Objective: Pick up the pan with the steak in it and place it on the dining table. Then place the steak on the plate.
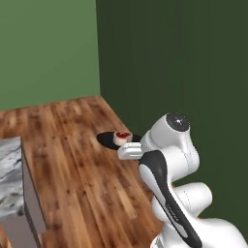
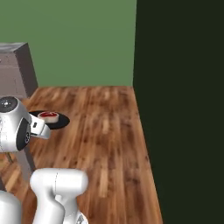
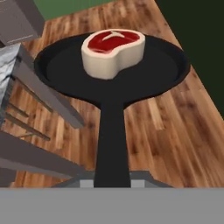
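Open plank wooden floor (image 2: 105,127) lies free at twelve o'clock ahead of the shallow black frying pan (image 3: 111,65), which is carried in mid-air with the red steak (image 3: 113,51) in it. At three o'clock a dark green wall (image 1: 174,58) closes that side. At nine o'clock the grey-white marbled stone table top (image 1: 10,174) and thin grey legs (image 3: 48,94) stand near the pan's rim.

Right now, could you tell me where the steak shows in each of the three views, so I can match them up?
Left base view: the steak sits just left of centre, in the pan, beside the arm's white joint.
Right base view: at the left edge, mid-height, in the pan above the wooden floor.
Hand view: upper centre, in the pan, whose handle runs down to the bottom.
Shared landmark: the wooden floor.
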